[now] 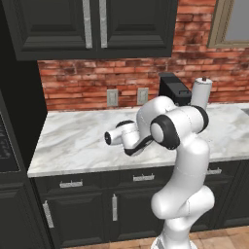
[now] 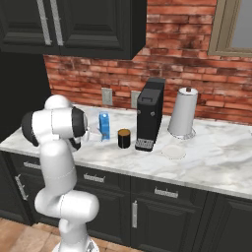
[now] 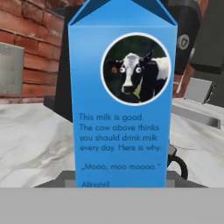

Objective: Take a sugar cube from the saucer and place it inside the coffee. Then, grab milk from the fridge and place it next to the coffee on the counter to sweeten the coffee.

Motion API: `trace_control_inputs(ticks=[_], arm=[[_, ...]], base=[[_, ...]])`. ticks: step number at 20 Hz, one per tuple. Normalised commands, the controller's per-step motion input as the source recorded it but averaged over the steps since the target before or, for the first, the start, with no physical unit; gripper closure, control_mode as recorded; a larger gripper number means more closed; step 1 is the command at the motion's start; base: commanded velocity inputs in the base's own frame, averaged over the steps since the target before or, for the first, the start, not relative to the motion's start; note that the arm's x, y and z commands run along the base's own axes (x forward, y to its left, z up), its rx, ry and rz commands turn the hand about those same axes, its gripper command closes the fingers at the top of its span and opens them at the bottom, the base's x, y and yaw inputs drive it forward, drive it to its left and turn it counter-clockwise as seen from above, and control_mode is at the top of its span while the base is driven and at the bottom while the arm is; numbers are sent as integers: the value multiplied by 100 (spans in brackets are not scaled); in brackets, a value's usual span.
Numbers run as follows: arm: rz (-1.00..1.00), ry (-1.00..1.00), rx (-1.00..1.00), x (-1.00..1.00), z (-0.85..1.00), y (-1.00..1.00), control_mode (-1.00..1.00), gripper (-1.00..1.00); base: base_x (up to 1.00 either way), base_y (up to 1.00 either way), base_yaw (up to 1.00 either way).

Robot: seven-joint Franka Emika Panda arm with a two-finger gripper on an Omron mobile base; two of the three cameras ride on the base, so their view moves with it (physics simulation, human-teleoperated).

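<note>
The blue milk [image 3: 120,109] carton with a cow picture stands very close in the hand view, between my gripper's [image 3: 120,177] two fingertips [image 3: 65,177], which press its sides. From the right base view the milk [image 2: 104,125] stands upright on the counter [image 2: 216,162], just left of the coffee [image 2: 124,138], a small dark cup with a brown top. Whether the carton's base touches the marble I cannot tell. The saucer [image 2: 173,151] lies right of the black machine and looks bare. The sugar cube and the fridge are out of view.
A tall black coffee machine [image 2: 150,114] stands just right of the coffee, with a paper towel roll [image 2: 183,112] further right. Brick wall with outlets runs behind; dark upper cabinets [image 2: 88,24] hang overhead. My own arm [image 1: 170,131] blocks the middle of the counter [image 1: 73,141] in the left base view.
</note>
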Motion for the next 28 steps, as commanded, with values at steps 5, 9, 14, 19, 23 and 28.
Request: trace_control_inputs(ticks=[5, 9, 14, 19, 23, 28], arm=[[-1, -6, 0, 7, -9, -24, -100, 100], [-1, -1, 0, 13, -5, -8, -100, -100], [-6, 0, 0, 5, 0, 0, -100, -100], [-7, 0, 0, 0, 0, 0, -100, -100], [-7, 0, 0, -1, 2, 1, -100, -100], [-10, 0, 0, -9, 0, 13, -100, -100]], base=[[0, 0, 0], [0, 0, 0], [0, 0, 0], [0, 0, 0], [0, 0, 0], [0, 0, 0]])
